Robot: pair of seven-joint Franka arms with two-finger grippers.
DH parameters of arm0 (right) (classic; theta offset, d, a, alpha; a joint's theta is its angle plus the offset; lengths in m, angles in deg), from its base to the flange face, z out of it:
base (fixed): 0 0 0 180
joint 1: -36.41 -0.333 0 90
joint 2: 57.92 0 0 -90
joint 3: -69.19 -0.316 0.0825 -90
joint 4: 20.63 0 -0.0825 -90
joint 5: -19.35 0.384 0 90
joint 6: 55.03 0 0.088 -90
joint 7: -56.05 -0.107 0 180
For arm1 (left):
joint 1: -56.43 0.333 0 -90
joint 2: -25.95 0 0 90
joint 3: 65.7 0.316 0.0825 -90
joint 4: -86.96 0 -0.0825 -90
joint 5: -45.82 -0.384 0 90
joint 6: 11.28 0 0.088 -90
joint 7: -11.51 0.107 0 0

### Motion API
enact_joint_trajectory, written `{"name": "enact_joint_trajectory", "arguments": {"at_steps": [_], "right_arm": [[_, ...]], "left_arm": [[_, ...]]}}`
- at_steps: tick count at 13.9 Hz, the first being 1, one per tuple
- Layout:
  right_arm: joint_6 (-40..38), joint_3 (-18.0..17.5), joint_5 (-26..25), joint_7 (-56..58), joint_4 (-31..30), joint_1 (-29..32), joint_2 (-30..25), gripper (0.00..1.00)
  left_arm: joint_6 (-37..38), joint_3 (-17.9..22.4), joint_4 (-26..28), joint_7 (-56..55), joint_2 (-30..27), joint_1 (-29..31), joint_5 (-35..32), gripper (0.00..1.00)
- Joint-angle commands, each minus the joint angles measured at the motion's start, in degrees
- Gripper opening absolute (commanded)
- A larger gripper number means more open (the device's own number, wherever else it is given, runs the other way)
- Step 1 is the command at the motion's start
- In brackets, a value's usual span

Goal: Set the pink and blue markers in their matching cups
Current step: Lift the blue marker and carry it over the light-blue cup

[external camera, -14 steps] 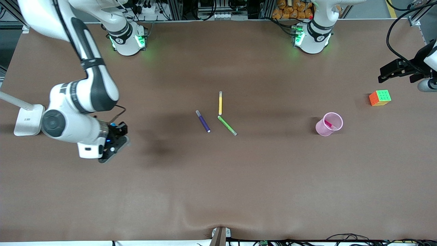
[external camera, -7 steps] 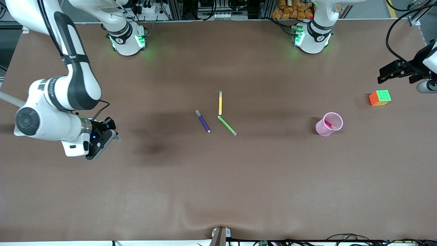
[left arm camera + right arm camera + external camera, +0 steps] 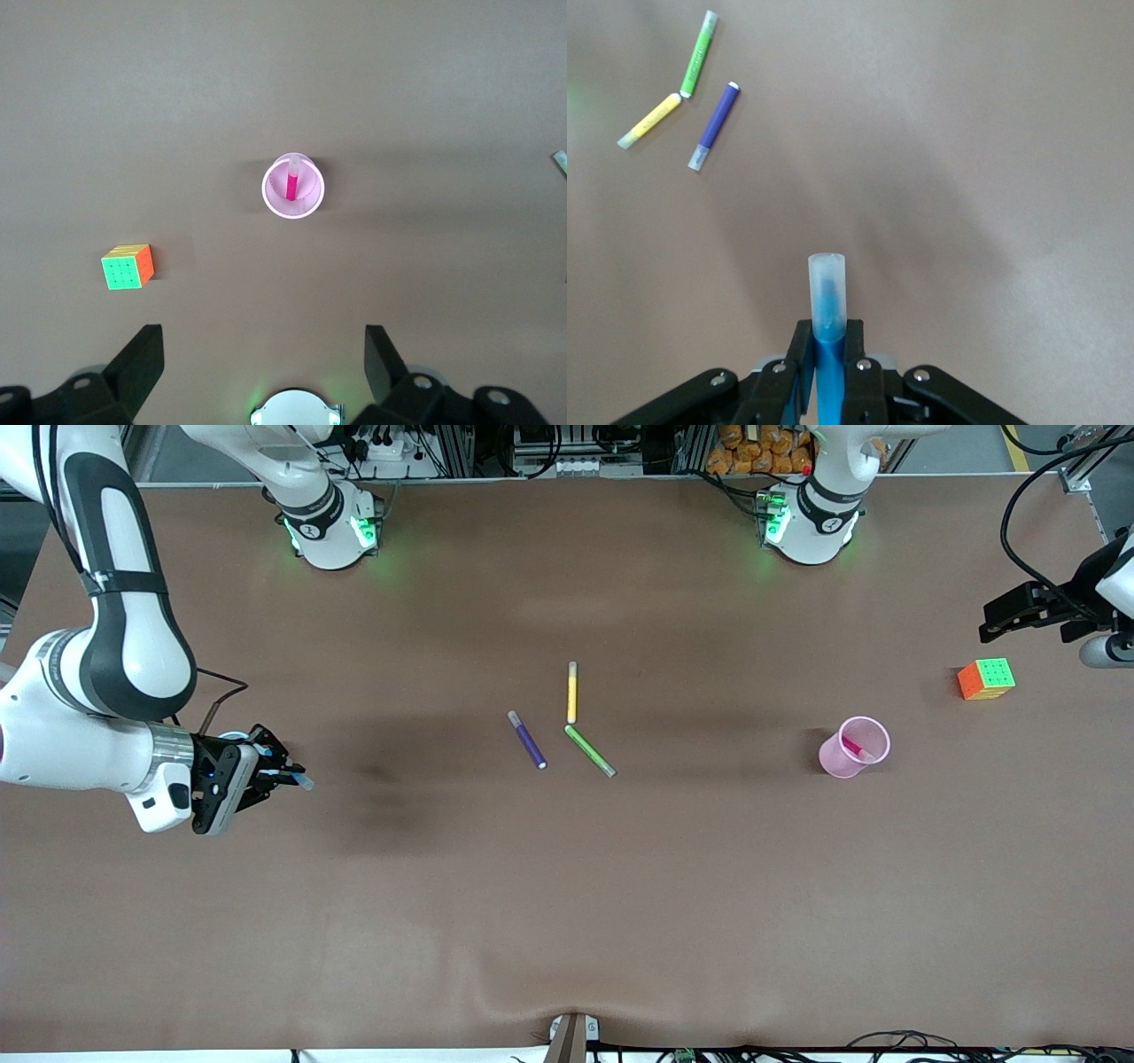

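Risk is slipping: we are clamping the blue marker [image 3: 827, 305] by its upper part in our right gripper [image 3: 266, 769], over the blue cup [image 3: 232, 737]. Our left gripper [image 3: 264, 359] is waiting agape; the pink marker [image 3: 854, 747] is sitting in the pink cup [image 3: 843, 760].

Even overhead light, bright; soft dark shadows on table [image 3: 567, 921] (mid-table, smeared); green glow by bases; focus crisp.

The setting was a robotics lab: two white robot arms [image 3: 115, 638] bolted to a brown-covered counter [image 3: 567, 886], green status lights at their bases [image 3: 328, 531], aluminium framing [image 3: 567, 452] and loose cables [image 3: 1028, 505] along the edges.
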Motion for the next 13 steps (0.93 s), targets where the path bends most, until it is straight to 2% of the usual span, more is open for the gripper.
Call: {"name": "enact_joint_trajectory", "arguments": {"at_steps": [1, 3, 7, 11, 13], "right_arm": [[-2.4, -0.9, 1.6, 3.0, -1.4, 3.8, -2.4, 0.00], [-3.2, -0.9, 1.6, 5.0, -1.7, 5.0, -3.2, 0.00], [-1.1, -0.9, 3.4, 14.3, -7.8, 7.4, -8.0, 0.00], [-3.9, -0.9, 11.3, 33.1, -9.0, 12.7, -7.4, 0.00], [-7.1, -0.9, 13.2, 39.2, -9.2, 16.1, -6.8, 0.00]], "left_arm": [[0.7, -0.2, -1.6, 0.9, 1.0, 0.2, -0.7, 1.00], [0.7, -0.2, -1.6, 0.8, 1.0, 0.1, -0.8, 1.00], [0.7, -0.2, -1.6, 0.9, 1.3, 0.1, -0.8, 1.00], [0.7, -0.2, -1.8, 0.8, 1.3, 0.2, -0.9, 1.00], [0.7, -0.2, -1.8, 0.9, 1.3, 0.2, -0.9, 1.00]]}}
